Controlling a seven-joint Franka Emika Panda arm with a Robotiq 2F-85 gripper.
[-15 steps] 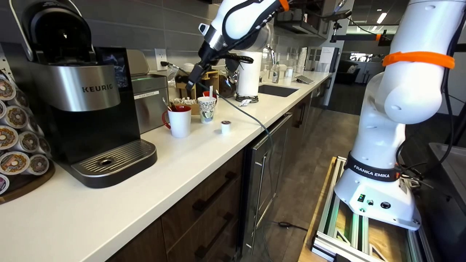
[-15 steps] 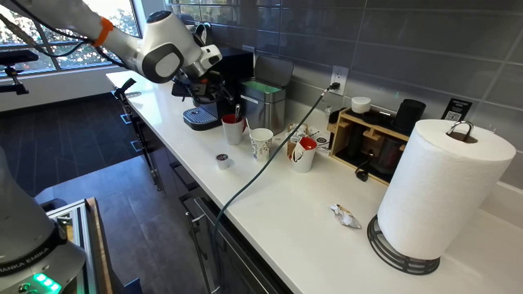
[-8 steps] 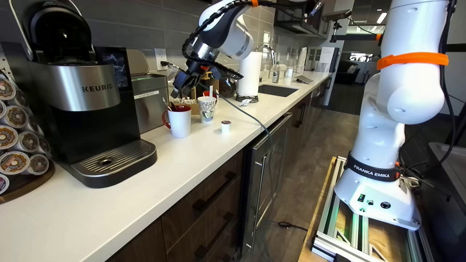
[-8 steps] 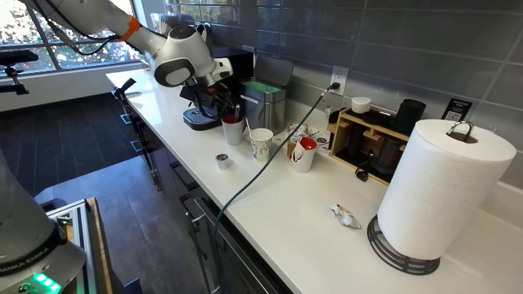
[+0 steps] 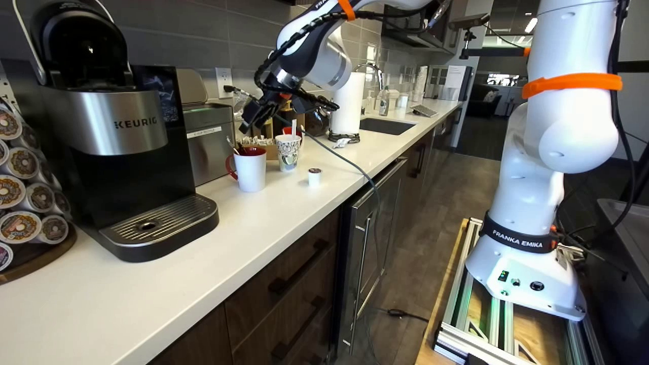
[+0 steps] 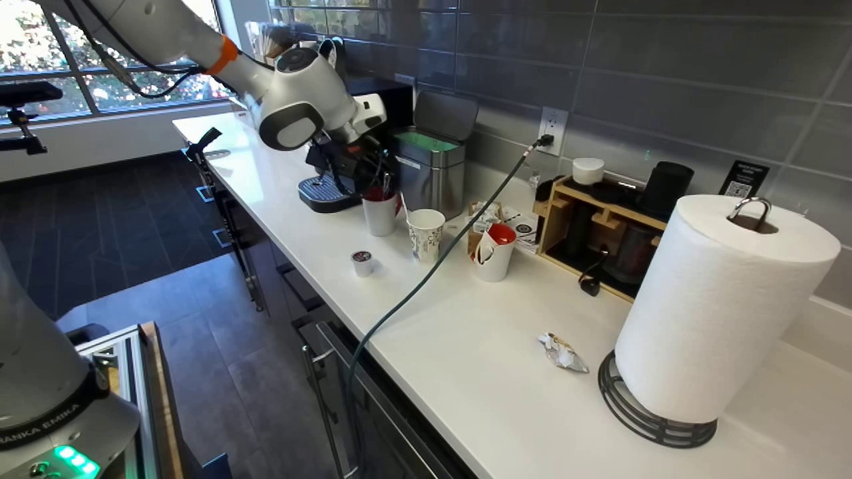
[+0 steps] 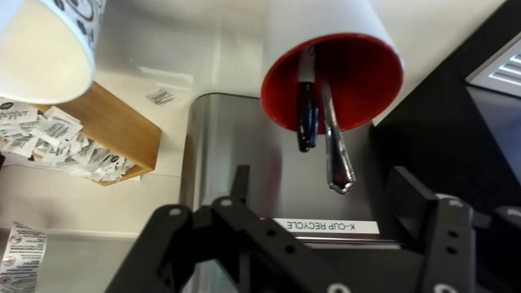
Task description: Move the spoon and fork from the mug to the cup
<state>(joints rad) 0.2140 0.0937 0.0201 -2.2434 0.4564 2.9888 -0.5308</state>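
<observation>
the metal utensil (image 7: 336, 152) leans in the mug (image 7: 331, 18), untouched by the claw (image 7: 324, 188), which is spread wide.

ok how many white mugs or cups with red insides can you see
2: in an exterior view, the mug near the steel bin, and the white cup between the patterned paper cup and the wooden rack. More could be hidden.

The white counter (image 6: 479, 392) is pretty crowded tbh. A mug (image 6: 381, 216) and a cup (image 6: 426, 243) are stood upright near each other, with a pod (image 6: 363, 266) set lid-up close to both. Space is hogged by a Keurig (image 5: 137, 121), a bin (image 6: 432, 183) just beside it and a wooden rack (image 6: 558, 223). A red-lined cup (image 6: 494, 263), crumpled wrapper (image 6: 562, 352) and paper towel holder (image 6: 695, 436) are spread around too, and a cable (image 6: 432, 269) is draped over the front edge.
</observation>
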